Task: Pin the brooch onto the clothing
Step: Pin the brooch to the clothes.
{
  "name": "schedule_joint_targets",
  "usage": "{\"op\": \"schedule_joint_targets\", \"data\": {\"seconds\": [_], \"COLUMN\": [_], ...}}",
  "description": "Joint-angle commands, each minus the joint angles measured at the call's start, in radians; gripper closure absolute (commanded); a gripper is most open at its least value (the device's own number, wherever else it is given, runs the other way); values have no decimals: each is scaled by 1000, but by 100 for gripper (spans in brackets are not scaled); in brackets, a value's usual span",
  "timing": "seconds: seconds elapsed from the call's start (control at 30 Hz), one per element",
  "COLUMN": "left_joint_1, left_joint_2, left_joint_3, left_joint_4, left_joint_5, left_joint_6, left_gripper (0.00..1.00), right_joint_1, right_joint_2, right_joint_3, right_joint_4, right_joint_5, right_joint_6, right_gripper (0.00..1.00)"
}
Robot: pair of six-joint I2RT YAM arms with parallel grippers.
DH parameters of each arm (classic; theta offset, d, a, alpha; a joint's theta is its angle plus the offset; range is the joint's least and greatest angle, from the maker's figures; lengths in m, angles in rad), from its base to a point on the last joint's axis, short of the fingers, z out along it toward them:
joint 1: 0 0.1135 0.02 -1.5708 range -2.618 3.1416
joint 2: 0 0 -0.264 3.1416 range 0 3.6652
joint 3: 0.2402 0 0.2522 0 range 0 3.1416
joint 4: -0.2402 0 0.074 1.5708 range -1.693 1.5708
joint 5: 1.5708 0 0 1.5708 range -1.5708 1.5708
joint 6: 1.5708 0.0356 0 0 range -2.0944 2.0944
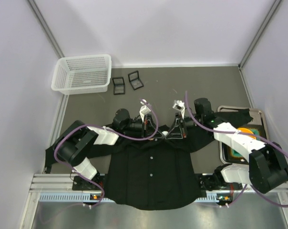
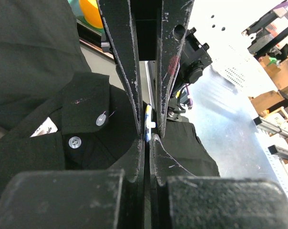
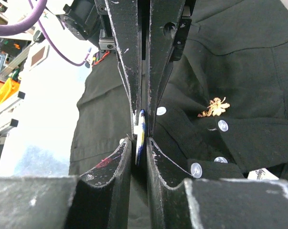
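Squarely between two opposed grippers, the brooch (image 3: 140, 134) stands on edge just over the shirt (image 1: 151, 176) at its collar (image 2: 82, 102).
Meeting tip to tip above the worktop (image 1: 206, 86), the left gripper (image 2: 146, 138) is pinched tight on what appears to be the brooch's rim. The right gripper (image 3: 139, 141) has its fingers set narrowly either side of the disc's flat faces, and I cannot tell whether they press it. The brooch looks like a thin round badge, white and blue with a touch of yellow, its plane in line with both sets of fingers. Both arms are equally near, and the black cloth lies just below. A gold leaf-shaped ornament (image 3: 214, 107) sits on the shirt beside white buttons (image 3: 222, 125).
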Motion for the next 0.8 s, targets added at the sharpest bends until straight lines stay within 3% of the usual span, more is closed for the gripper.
{"op": "schedule_joint_targets", "data": {"seconds": [0.0,0.33,0.6,0.77], "left_joint_1": [-11,-25,-29,-32], "left_joint_2": [-49,-51,-59,-59], "left_joint_3": [17,40,61,76], "left_joint_4": [118,79,-16,-65], "left_joint_5": [53,93,61,56], "left_joint_6": [51,170,244,275], "left_gripper": [100,100,100,100], "right_joint_1": [15,15,52,62], "right_joint_2": [26,84,104,115], "right_joint_3": [52,129,184,210], "right_joint_4": [-17,-131,-225,-270], "right_joint_5": [-14,-36,75,157], "right_joint_6": [-8,-48,-94,-101], "right_gripper": [84,83,85,91]}}
